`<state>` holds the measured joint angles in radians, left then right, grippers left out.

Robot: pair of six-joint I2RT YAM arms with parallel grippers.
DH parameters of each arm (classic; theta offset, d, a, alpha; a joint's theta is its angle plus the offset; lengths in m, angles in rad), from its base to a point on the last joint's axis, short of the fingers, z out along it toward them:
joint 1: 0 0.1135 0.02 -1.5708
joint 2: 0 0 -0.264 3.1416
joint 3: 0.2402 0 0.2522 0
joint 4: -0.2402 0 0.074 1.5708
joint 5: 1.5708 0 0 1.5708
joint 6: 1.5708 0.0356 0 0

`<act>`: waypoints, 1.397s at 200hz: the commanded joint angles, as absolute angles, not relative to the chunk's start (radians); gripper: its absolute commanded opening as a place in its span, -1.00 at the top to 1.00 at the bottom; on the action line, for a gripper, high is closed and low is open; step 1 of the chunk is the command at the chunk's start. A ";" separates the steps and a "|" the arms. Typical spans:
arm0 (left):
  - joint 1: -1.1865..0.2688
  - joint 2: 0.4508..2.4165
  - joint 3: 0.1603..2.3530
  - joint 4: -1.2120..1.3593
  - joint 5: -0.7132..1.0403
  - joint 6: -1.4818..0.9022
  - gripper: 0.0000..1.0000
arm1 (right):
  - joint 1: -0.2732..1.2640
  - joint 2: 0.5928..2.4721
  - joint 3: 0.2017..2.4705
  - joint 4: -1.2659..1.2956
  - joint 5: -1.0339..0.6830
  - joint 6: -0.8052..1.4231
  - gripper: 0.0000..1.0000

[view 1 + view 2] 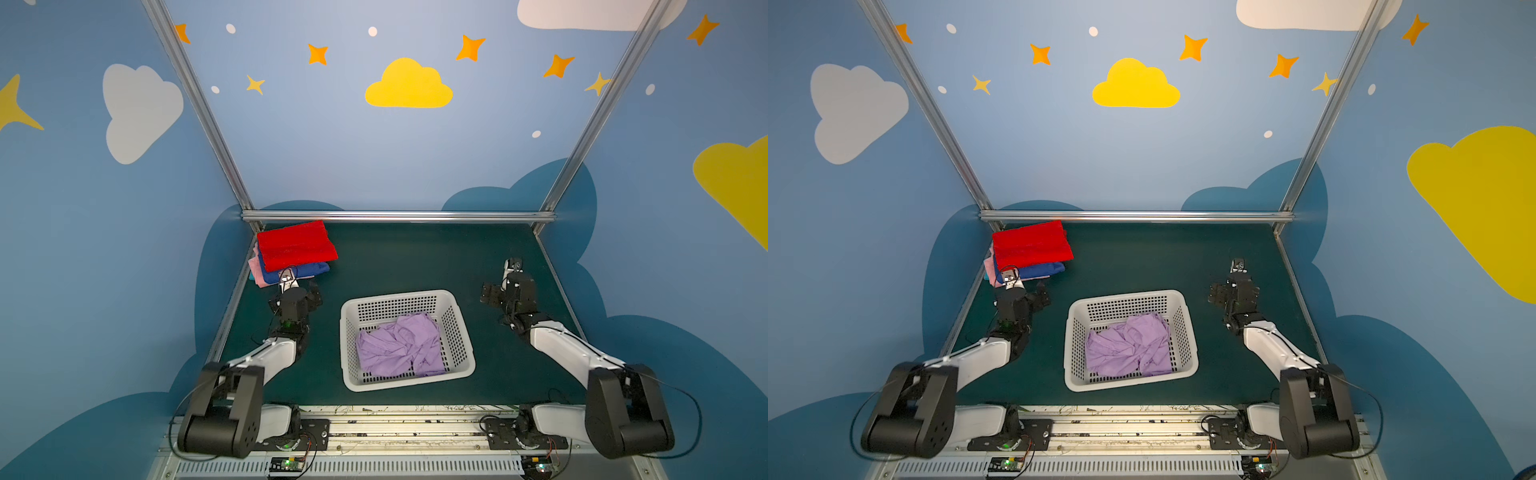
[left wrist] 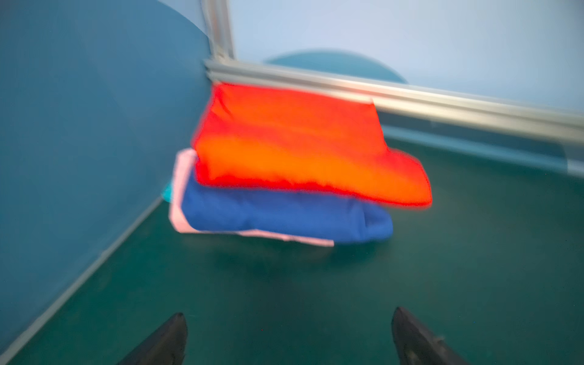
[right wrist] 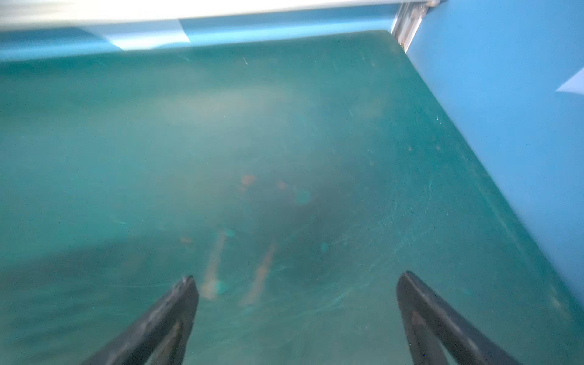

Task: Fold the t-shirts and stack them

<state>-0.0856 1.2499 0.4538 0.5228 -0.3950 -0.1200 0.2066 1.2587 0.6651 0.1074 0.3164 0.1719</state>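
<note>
A crumpled lavender t-shirt (image 1: 399,345) (image 1: 1127,347) lies inside the white basket (image 1: 397,296) in both top views. At the far left corner stands a folded stack: a red t-shirt (image 1: 295,245) (image 2: 300,142) on top, a royal blue one (image 1: 309,270) (image 2: 278,215) under it, then a pink one, and a teal one at the bottom. My left gripper (image 1: 296,291) (image 2: 289,319) is open and empty, just in front of the stack. My right gripper (image 1: 503,289) (image 3: 297,284) is open and empty over bare mat at the right.
The dark green mat (image 1: 415,257) covers the table. Aluminium rails (image 1: 399,216) and blue walls close in the back and both sides. The basket sits mid-table between the two arms.
</note>
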 commanded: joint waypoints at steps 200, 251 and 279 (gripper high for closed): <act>-0.089 0.678 0.640 -0.603 0.149 -0.820 -0.25 | 0.497 1.383 0.921 -0.646 0.050 0.519 0.33; -0.228 0.720 0.541 -0.483 0.203 -0.952 -0.17 | 0.321 1.514 1.074 -0.681 0.084 0.466 0.74; -0.373 0.779 0.556 -0.454 0.104 -0.982 -0.21 | 0.258 1.548 1.172 -0.697 0.140 0.416 0.56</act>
